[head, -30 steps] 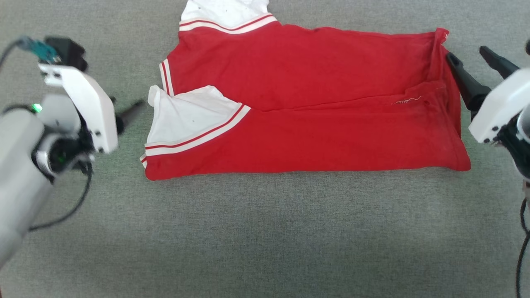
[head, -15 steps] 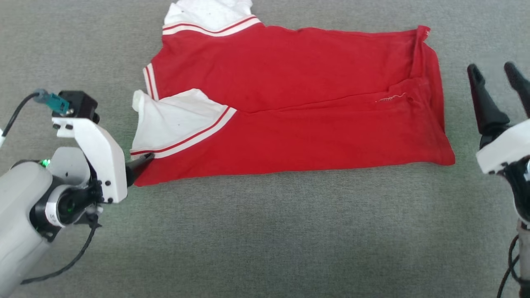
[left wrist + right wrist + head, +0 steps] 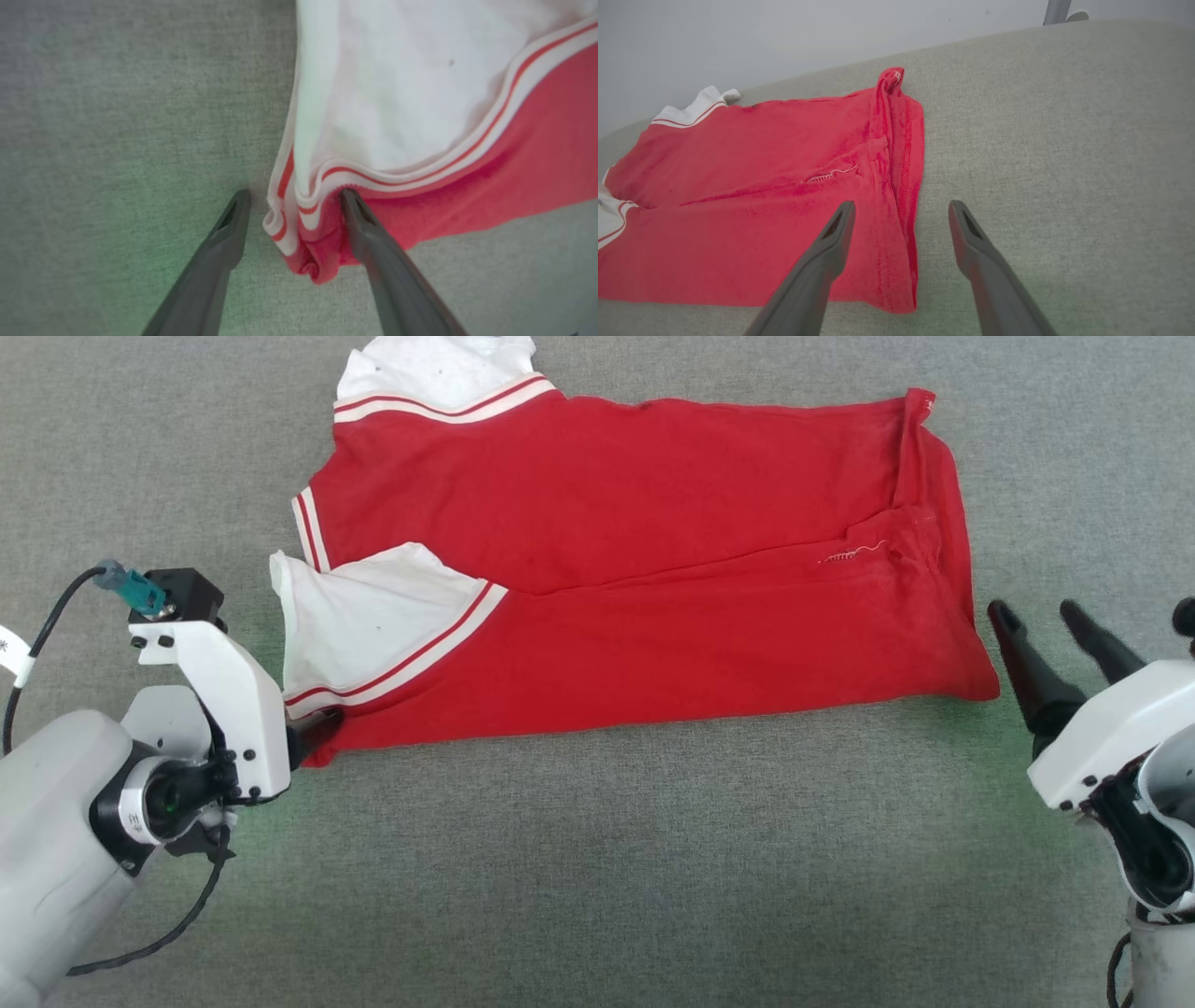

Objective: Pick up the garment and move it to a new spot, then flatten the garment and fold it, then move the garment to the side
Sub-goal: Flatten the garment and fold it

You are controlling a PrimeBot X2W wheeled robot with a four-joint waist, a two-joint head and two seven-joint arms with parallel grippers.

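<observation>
The garment (image 3: 635,588) lies folded lengthwise on the grey surface, red with white sleeves and striped trim; its chest print is hidden. My left gripper (image 3: 322,723) is at the garment's near-left corner. In the left wrist view the left gripper (image 3: 294,196) is open, its fingers straddling the bunched striped corner of the garment (image 3: 397,116), and one finger (image 3: 355,210) lies on the red cloth. My right gripper (image 3: 1034,613) stands open just right of the near-right corner, apart from the cloth. In the right wrist view the right gripper (image 3: 901,205) hovers over the hem edge of the garment (image 3: 761,186).
Grey fabric surface (image 3: 597,877) stretches wide in front of the garment and to both sides. A pale wall (image 3: 784,37) rises behind the surface's far edge, with a grey post (image 3: 1057,11) at the far right. A black cable (image 3: 177,915) hangs from my left wrist.
The camera has shifted. My left gripper came in from the left to the garment's near-left corner. My right gripper drew back from the right hem toward the near-right corner.
</observation>
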